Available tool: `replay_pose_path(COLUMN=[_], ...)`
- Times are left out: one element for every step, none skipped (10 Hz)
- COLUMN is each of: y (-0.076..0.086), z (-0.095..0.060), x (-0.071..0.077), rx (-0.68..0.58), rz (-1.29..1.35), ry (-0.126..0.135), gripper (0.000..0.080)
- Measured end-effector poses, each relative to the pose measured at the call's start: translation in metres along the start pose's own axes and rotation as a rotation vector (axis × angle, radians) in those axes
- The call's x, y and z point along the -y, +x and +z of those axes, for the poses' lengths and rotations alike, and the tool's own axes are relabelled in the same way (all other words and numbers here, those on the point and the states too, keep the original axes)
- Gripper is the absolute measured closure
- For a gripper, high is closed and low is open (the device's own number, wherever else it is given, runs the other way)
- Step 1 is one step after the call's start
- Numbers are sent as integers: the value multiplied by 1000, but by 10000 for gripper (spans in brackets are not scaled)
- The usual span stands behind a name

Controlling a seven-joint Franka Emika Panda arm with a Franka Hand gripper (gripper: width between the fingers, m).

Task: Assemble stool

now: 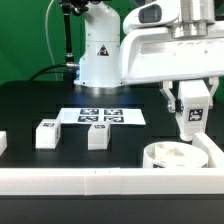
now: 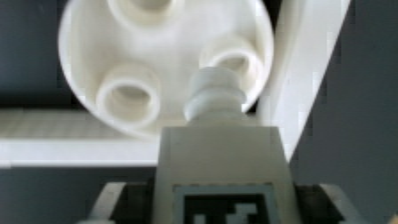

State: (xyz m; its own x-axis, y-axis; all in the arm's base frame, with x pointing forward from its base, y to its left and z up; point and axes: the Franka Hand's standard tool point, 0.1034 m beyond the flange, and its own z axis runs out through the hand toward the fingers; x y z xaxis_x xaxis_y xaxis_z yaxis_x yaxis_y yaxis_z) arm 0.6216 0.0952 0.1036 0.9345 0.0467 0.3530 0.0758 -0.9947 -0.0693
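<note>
Where the seat [image 1: 168, 153] lies at the lower right of the exterior view, against the border rail [image 1: 90, 182], a leg [image 1: 192, 118] hangs just over it, pinched upright in the tool [image 1: 191, 104]. From the wrist camera, its peg [image 2: 215, 88] points into the seat's socketed face; whether they touch, I cannot tell. A second leg [image 1: 97, 136] and a third leg [image 1: 47, 134] lie toward the left on the counter [image 1: 40, 100], with the marker board [image 1: 100, 116] behind them.

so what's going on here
The robot's gripper holds one stool leg upright over the round seat, its tip at one of the seat's sockets. Whether it has entered the socket is hard to tell. Two more legs sit loose on the table, near the marker board.
</note>
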Motion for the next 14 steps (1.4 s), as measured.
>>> replay_pose_path(y=[-2,-8,-6,-9,-10,-10,-10,-10,-10,-10,-3,-4,-9,-9], z=[2,6,7,10,11,11,12,12,14,14,11,11,14,15], x=[5,9,11,9,7,7,7,7,5,7,8,8,10,10], rx=[-84,-67,-74,-68,-65,-65,-65,-66,-72,-61,-120,-204,-217,-211], rz=[-14,-33,-55,-78,-70,-71,-72,-76,-81,-75,-76,-79,-81,-82], ry=[3,5,5,3,2,2,2,2,1,3,2,0,2,2], gripper=[466,466,466,466,466,466,466,466,466,466,466,466,466,466])
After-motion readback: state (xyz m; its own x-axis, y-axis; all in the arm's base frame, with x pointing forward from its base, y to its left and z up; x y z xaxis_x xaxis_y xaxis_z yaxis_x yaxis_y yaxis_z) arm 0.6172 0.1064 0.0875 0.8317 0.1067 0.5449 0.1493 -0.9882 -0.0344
